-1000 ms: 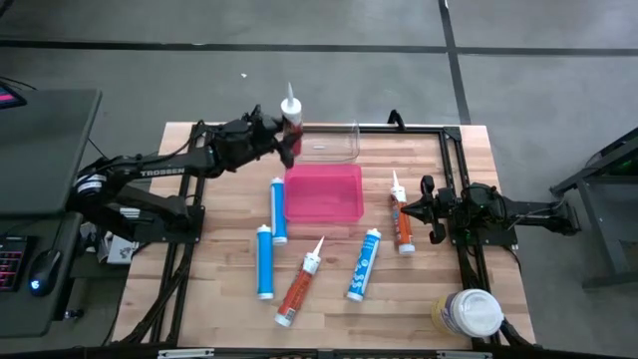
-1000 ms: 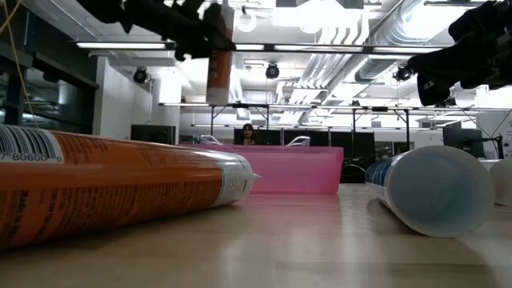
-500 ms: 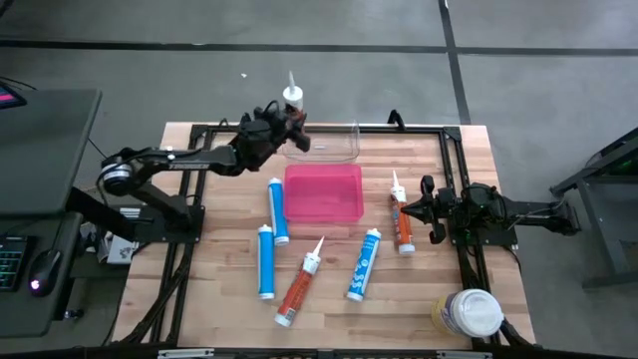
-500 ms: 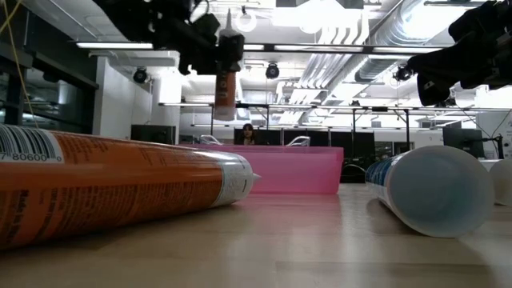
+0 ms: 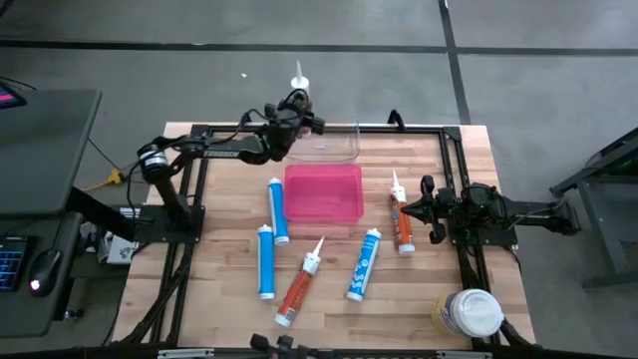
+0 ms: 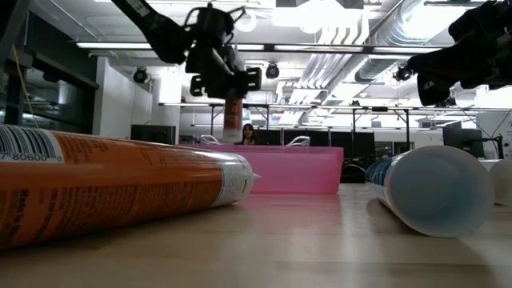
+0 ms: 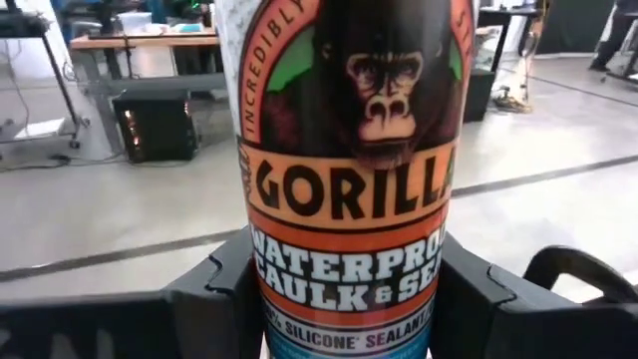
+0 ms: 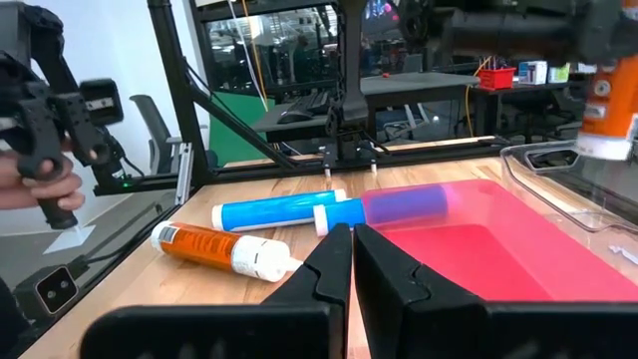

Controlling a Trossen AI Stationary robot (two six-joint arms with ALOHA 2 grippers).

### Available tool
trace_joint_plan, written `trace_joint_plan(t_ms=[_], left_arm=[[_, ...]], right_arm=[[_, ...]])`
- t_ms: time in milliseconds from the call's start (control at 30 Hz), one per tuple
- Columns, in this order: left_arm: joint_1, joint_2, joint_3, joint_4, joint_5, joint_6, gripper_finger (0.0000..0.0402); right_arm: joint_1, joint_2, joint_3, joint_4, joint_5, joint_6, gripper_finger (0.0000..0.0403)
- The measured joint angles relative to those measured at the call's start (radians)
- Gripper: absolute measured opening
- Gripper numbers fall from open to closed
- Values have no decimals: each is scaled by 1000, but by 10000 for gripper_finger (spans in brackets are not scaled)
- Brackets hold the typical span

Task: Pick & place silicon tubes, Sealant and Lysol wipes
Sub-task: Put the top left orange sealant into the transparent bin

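Lighting: bright, even, from overhead ceiling strip lights (image 6: pixel 120 46). Shadows: faint. Blur: nearest orange cartridge (image 6: pixel 112 188) in low view, soft.

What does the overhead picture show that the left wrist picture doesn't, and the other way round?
Only the overhead view shows the table, the pink bin, the clear bin, the tubes lying flat, the Lysol wipes and the waiting right gripper. Only the left wrist view shows the held tube's label, a gorilla face and "Gorilla Waterproof Caulk". Both show that tube clamped upright in the left gripper.
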State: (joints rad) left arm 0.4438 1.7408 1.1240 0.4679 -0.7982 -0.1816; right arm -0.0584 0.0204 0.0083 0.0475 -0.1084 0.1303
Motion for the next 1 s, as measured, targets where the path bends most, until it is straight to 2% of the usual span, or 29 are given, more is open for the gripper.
trace_joint_plan(t_ms=[333, 667, 1000], left_arm=[[2, 79, 1, 2, -76, -40, 178], [2, 143, 0, 43, -97, -33, 177], [15, 145, 0, 24, -100, -33, 177]], right_arm=[[0, 0, 0, 0, 0, 0, 12], [0, 0, 0, 0, 0, 0, 12], [0, 0, 0, 0, 0, 0, 12]])
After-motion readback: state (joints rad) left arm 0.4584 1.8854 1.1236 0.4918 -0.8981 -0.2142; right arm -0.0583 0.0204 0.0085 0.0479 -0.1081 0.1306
